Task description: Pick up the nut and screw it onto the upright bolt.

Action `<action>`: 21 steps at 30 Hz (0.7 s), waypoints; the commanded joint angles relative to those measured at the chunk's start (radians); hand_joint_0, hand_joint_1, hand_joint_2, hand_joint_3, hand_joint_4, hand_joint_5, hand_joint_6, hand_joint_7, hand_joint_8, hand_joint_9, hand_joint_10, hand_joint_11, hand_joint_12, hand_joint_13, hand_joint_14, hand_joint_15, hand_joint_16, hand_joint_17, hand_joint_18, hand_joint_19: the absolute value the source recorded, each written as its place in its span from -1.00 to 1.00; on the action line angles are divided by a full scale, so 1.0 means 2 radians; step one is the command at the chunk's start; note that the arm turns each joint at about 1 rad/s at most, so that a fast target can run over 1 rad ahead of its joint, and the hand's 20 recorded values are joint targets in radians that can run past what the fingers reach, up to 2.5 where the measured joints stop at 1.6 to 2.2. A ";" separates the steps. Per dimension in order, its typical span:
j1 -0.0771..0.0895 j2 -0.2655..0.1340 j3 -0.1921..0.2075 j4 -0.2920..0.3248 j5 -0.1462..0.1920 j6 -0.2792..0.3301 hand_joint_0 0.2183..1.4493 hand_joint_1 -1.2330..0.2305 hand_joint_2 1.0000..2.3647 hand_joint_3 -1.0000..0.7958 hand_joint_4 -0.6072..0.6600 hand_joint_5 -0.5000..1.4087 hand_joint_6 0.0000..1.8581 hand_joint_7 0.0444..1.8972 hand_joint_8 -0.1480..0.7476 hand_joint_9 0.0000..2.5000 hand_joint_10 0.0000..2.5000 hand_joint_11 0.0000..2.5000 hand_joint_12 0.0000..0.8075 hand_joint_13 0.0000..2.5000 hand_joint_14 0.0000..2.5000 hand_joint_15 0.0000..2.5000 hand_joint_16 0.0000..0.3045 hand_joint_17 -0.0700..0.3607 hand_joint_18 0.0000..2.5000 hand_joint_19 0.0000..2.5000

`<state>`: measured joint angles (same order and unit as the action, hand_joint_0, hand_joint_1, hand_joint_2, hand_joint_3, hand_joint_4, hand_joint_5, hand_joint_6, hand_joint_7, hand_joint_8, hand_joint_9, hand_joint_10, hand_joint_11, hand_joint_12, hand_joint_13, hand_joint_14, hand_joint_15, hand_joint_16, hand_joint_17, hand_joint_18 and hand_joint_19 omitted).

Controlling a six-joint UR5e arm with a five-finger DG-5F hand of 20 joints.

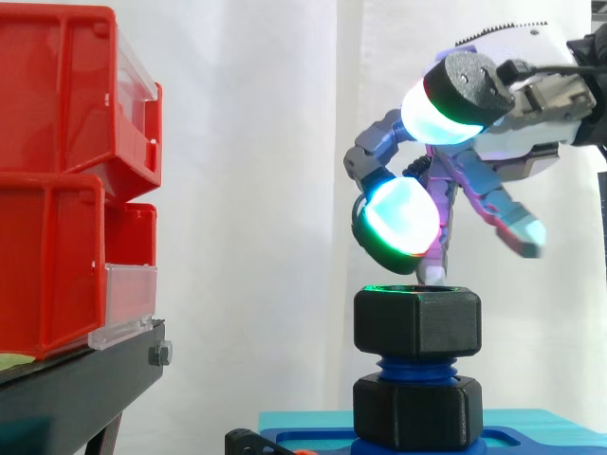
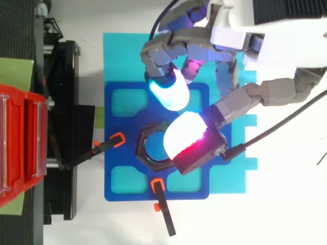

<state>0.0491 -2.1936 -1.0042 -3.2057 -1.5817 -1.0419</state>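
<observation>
red bins (image 1: 57,171) sit stacked at the left on a black stand (image 1: 76,379). right of them, two orange-tipped clamps (image 2: 117,139) hold a blue plate (image 2: 117,189). near the plate's middle the black nut (image 1: 417,322) sits at the top of the upright blue bolt (image 1: 417,368), above a second black hex piece (image 1: 417,409). the hand (image 2: 232,33) hovers over the nut with fingers loosely spread, gripping nothing. one glowing pad (image 1: 403,223) hangs just above the nut's top; whether any finger touches it, i cannot tell.
</observation>
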 commanded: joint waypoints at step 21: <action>0.031 -0.001 -0.014 0.031 0.022 0.002 -0.55 0.07 -1.00 -0.44 0.26 -0.65 -0.46 -0.36 -0.10 -0.37 -1.00 -1.00 -0.27 -0.63 -1.00 -1.00 -0.80 -0.36 -0.96 -1.00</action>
<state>0.0996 -2.1949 -1.0326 -3.1476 -1.5427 -1.0370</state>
